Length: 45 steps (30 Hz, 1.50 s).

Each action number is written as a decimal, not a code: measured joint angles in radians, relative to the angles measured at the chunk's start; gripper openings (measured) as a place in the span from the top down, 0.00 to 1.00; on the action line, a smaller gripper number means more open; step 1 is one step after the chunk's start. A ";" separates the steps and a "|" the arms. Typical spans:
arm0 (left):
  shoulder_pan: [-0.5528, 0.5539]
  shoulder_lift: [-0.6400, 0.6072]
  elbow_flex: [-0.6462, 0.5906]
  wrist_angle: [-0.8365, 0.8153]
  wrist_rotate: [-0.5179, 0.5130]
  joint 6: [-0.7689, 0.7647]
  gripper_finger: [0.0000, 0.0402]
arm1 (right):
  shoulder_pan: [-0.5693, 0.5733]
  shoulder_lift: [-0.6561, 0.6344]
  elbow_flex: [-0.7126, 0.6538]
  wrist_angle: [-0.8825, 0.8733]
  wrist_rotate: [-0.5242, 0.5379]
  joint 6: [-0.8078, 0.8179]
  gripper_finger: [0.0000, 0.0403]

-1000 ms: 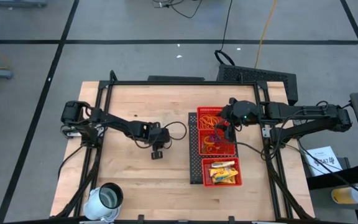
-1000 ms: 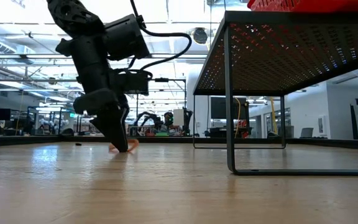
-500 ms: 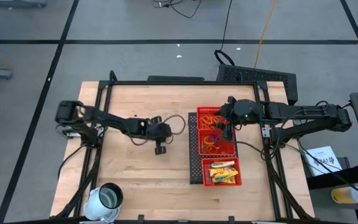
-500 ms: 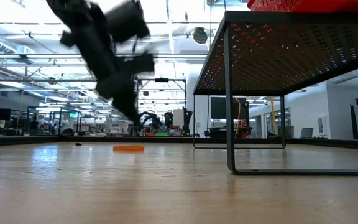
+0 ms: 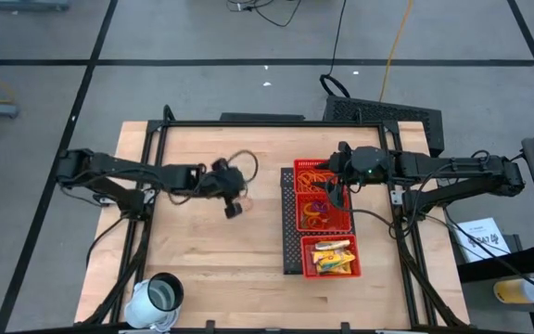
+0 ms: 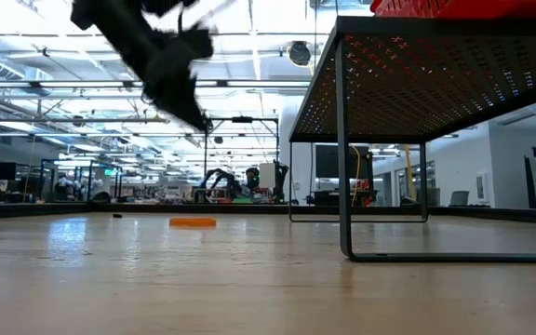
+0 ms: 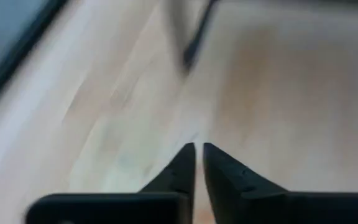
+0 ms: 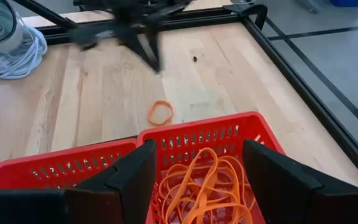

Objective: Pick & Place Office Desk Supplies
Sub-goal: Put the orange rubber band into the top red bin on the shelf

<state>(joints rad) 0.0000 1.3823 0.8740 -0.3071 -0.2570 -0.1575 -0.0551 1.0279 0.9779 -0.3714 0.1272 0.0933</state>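
An orange rubber band [image 8: 160, 112] lies flat on the wooden table [image 5: 193, 250], also showing as a flat rubber band [image 6: 193, 221] in the low view. My left gripper [image 5: 233, 210] hangs well above it, slanting down. Its fingers [image 7: 185, 163] are almost together with nothing between them. My right gripper [image 8: 194, 163] stands open over the far compartment of the red mesh tray [image 5: 297, 199], above a heap of rubber bands [image 8: 201, 186]. The near compartment holds yellow packets [image 5: 334, 257].
A white cup [image 5: 161, 295] stands at the table's near left corner. The red tray sits on a raised black mesh stand [image 6: 435, 74] with thin legs [image 6: 344, 140]. A black frame [image 5: 248, 123] borders the table. Bare wood stretches between the cup and the tray.
My left gripper has risen from the table, drawn back a little toward the far left, and tipped less steeply. The orange rubber band, which stood tipped up at its fingertips, has dropped and lies flat on the table.
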 joint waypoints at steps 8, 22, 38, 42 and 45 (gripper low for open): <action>0.098 0.113 -0.060 -0.047 0.073 -0.178 0.63 | 0.000 0.000 0.000 0.002 0.000 0.000 0.44; 0.091 0.359 -0.067 0.043 0.118 -0.166 0.54 | 0.000 0.000 0.000 0.001 0.001 -0.001 0.44; 0.107 0.384 -0.068 0.092 0.210 -0.127 0.99 | 0.000 0.000 -0.028 0.006 0.001 0.000 0.45; 0.099 0.316 -0.061 0.082 0.182 -0.123 0.99 | 0.000 0.000 -0.031 0.004 0.000 0.012 0.45; 0.090 0.231 -0.051 0.067 0.149 -0.112 1.00 | 0.000 0.000 -0.031 0.012 0.000 0.014 0.44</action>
<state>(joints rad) 0.0899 1.6134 0.8231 -0.2397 -0.1077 -0.2695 -0.0553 1.0279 0.9470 -0.3598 0.1272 0.1074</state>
